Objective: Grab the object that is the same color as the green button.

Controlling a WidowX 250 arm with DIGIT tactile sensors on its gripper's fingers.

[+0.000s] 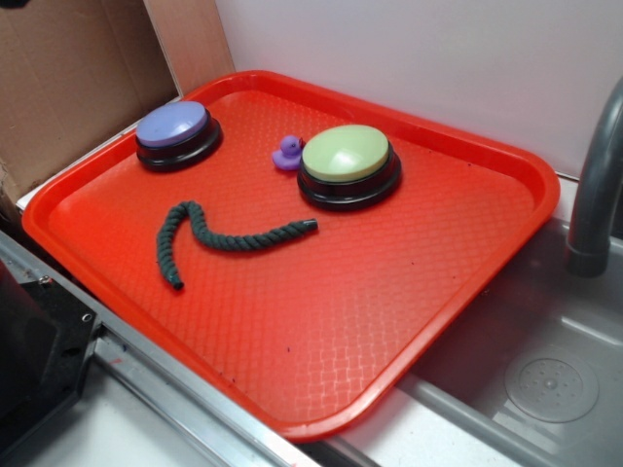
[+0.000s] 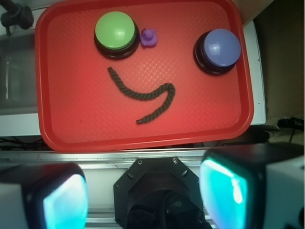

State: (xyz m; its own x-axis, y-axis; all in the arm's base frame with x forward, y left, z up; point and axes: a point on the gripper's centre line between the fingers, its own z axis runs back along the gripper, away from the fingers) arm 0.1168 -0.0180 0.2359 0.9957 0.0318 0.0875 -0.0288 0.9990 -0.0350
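Below and ahead of me lies the big red plastic tray (image 2: 66, 119) with its waffle-textured floor, resting partly over the edge of a steel sink (image 1: 545, 379); a grey faucet neck (image 1: 594, 185) rises at the sink's far side. The tray's raised rim is presumably there to keep the loose pieces from sliding off, and it holds everything I care about.

Next in size are the two dome buttons on black bases. The pale yellow-green round button (image 2: 115, 31) sits at the far side of the tray from me, toward my camera's left; the purple-topped button (image 2: 220, 47) sits far and to the right. They stand well apart, so the colours read clearly as a choice.

Between them and me, near the tray's middle, lies the dark green twisted rope piece (image 2: 145, 94), thin, curved like a hook, flat on the tray and touching nothing. That matches the green button, so I judge it to be my target. Lying free and clear of both buttons, it should allow a straight descent over its thicker middle bend.

Smallest is the little purple toy duck (image 2: 149, 37), tucked just beside the green button: a decoy by position, wrong by colour.

My gripper (image 2: 143, 191) hangs high above the tray's near edge, its fingers (image 2: 66, 200) spread wide and holding nothing.
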